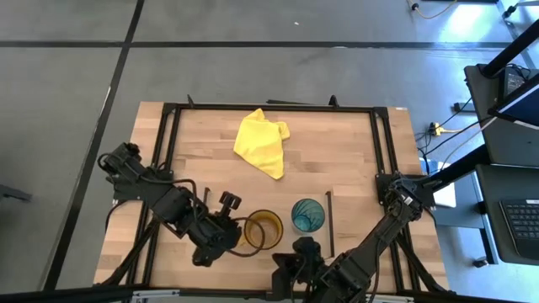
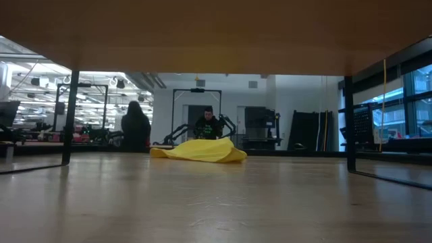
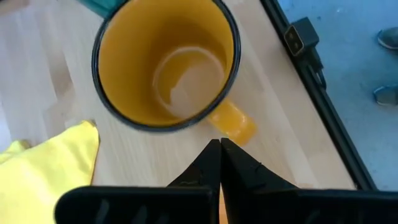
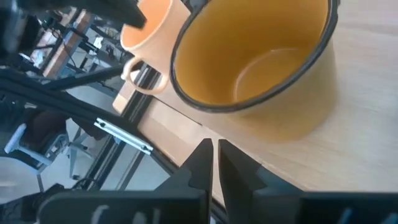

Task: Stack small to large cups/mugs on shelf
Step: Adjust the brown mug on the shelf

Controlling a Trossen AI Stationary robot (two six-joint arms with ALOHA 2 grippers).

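Observation:
The amber mug and the teal tumbler stand upright side by side on the shelf. My left gripper is shut just left of the amber mug, its tips close to the mug's handle. The small pale-orange mug shows beyond the amber mug, right under my left gripper. My right gripper hovers at the shelf's near edge before the amber mug. Its fingers are nearly together with nothing between them. My left gripper is right over the small pale-orange mug, but I cannot tell whether it touches it. Its own wrist view shows only shut fingers with nothing plainly between them.
A crumpled yellow cloth lies on the table at the far middle and shows beneath the shelf board in the low view. The table's black frame runs along its edges. People stand in the room beyond the table.

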